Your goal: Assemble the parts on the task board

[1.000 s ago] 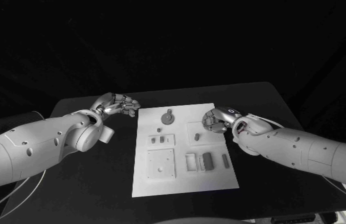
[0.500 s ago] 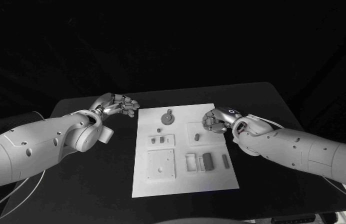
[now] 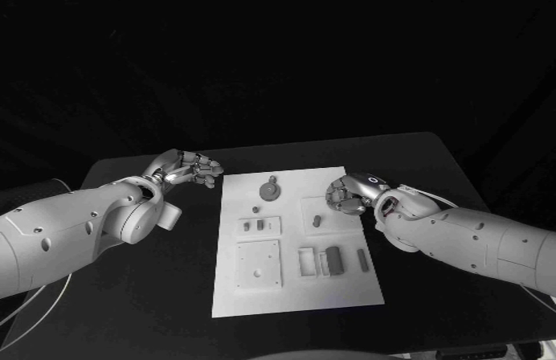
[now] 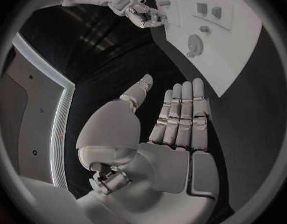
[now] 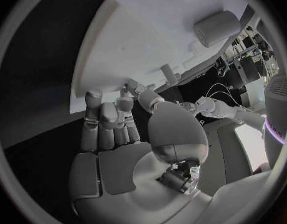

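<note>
Centrally on the black table (image 3: pixel 139 280) lies the white task board (image 3: pixel 296 284), carrying small grey parts: a round disc part (image 3: pixel 269 190) near its far end, two small blocks (image 3: pixel 259 226) on a narrow rectangular plate, and a dark bar (image 3: pixel 333 258) among slots nearer the robot. The right hand (image 3: pixel 345 194) hovers over the board's right edge, fingers curled inward; the right wrist view shows nothing between them. The left hand (image 3: pixel 186 168) sits just off the board's far left corner, and the left wrist view shows its fingers (image 4: pixel 180 114) straight, side by side and empty.
</note>
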Controlling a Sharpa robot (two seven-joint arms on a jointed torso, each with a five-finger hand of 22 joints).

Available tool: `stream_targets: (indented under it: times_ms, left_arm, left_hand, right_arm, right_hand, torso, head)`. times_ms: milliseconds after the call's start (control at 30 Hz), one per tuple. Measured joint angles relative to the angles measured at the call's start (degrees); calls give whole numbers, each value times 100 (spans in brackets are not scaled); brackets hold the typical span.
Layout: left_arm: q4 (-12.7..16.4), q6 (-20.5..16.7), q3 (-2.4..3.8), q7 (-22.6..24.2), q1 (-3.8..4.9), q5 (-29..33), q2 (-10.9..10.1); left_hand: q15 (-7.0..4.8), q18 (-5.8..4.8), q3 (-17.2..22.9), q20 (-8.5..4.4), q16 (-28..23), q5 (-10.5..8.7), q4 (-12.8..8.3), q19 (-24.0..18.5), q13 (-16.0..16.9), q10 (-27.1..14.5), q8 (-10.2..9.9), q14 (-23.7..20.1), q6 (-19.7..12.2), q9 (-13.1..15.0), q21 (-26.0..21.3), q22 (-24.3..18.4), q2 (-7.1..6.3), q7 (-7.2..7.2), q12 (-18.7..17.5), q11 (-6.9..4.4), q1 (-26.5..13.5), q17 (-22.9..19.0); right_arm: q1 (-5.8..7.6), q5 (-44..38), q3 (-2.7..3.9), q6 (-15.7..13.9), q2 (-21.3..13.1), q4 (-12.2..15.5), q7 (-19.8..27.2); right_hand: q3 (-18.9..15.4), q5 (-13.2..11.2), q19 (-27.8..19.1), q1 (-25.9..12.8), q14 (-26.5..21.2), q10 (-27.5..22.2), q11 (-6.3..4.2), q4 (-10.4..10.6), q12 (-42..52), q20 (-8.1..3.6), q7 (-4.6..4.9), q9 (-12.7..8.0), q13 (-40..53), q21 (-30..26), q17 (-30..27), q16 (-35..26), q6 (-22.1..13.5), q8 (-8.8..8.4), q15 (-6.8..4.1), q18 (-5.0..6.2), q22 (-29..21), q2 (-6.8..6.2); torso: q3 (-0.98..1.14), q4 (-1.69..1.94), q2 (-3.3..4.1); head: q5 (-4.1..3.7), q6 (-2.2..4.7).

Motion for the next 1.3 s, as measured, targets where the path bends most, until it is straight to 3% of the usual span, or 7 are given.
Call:
stream_targets:
  times_ms: [100,600,1300]
  left_arm:
    - [-9,0,0,-1,0,0,-2]
    - [-34,1,-1,-3,0,0,-4]
    - [-51,3,-1,-13,0,-1,-12]
  left_hand:
    - [0,40,0,0,0,0,0,0,0,0,0,0,0,0,0,0,0,0,0,0,0,0]
    - [0,40,0,0,0,0,0,0,1,20,0,0,0,-5,0,0,0,0,-24,20,0,6]
    - [0,-1,0,0,-22,0,0,0,-4,20,0,0,0,-5,0,-7,0,0,-23,20,0,12]
  right_arm:
    - [-3,6,-1,-4,-13,18,0]
    - [-19,78,5,-48,-56,77,-2]
    - [-3,442,95,50,-202,269,-3]
  right_hand:
    - [0,0,0,-4,0,0,0,0,0,0,0,0,0,0,0,0,0,0,0,1,0,4]
    - [15,-1,32,-5,10,0,0,-17,0,-11,-21,1,-1,0,-1,0,21,0,10,1,0,3]
    - [32,-5,32,-5,30,0,0,-1,0,-10,-19,1,4,0,-1,0,19,0,-6,1,0,1]
  torso:
    - [0,1,0]
    - [1,0,0]
    - [-2,1,-1]
  head:
    - [1,3]
    - [-7,13]
    - [-29,23]
